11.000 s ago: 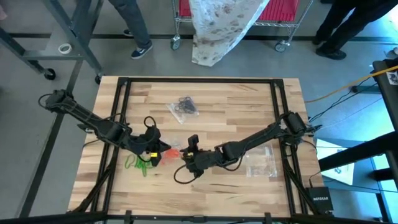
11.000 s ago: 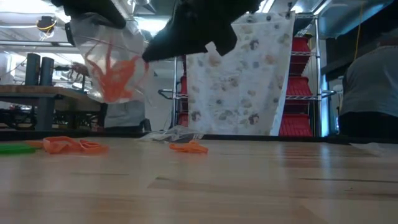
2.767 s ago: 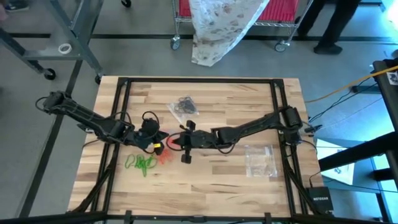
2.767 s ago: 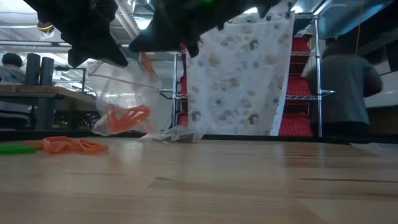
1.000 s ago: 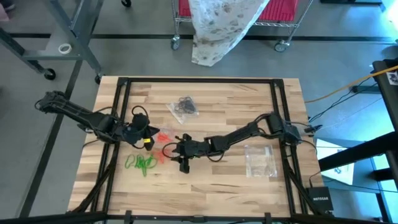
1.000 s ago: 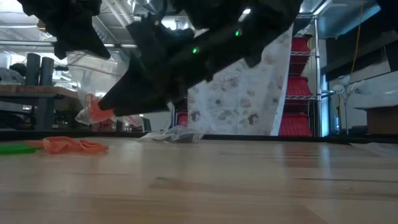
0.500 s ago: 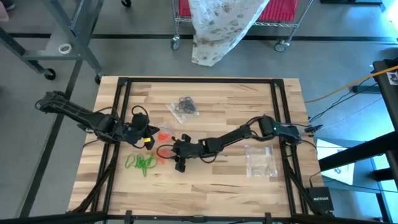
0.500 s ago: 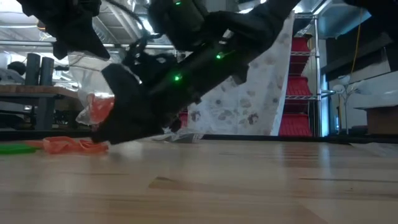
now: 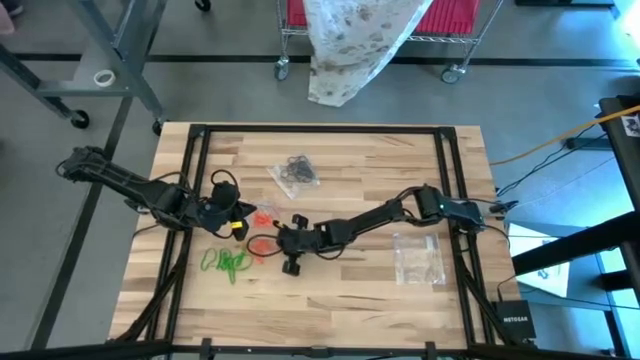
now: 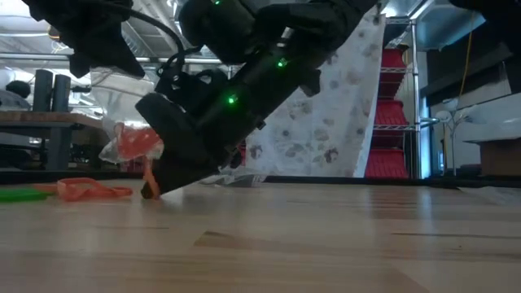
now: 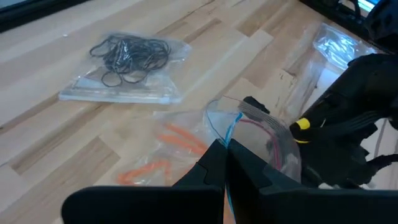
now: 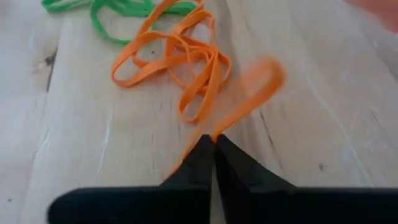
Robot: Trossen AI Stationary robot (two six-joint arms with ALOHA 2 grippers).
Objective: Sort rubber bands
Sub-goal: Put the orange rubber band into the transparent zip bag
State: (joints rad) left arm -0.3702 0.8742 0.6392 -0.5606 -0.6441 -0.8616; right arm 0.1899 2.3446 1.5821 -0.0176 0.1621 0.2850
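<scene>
My right gripper (image 12: pixel 214 142) is down at the desk (image 9: pixel 380 290), jaws together and pinched on one orange band (image 12: pixel 239 102) at the very tips. My left gripper (image 11: pixel 225 163) is clamped on the lip of a clear bag (image 11: pixel 261 134), held off the surface a little to the left of the right one; orange bands already sit inside it in the low view.

Risks, as I judge them:
- The hold on the band is thin and at the fingertips. A quick lift could let it slip out or snap free and spring away.
- The remaining orange bands (image 12: pixel 171 59) lie tangled just beside the pinched one. If loops are interlocked, several could drag up together and drop short of the bag.
- The green bands (image 9: pixel 226 263) touch that orange pile at its far edge; a dragged tangle could carry green along into the wrong bag.
- The bag mouth looks narrow and limp. If it sags shut, the band may catch on the rim and fall outside.
- The two arms work close together, so the approach to the bag risks contact between grippers.

Surroundings: the bag of black bands (image 9: pixel 294 171) lies near the far edge, well apart. Another clear bag (image 9: pixel 419 258) lies to the right, apart from the work. Neither obstructs the path.
</scene>
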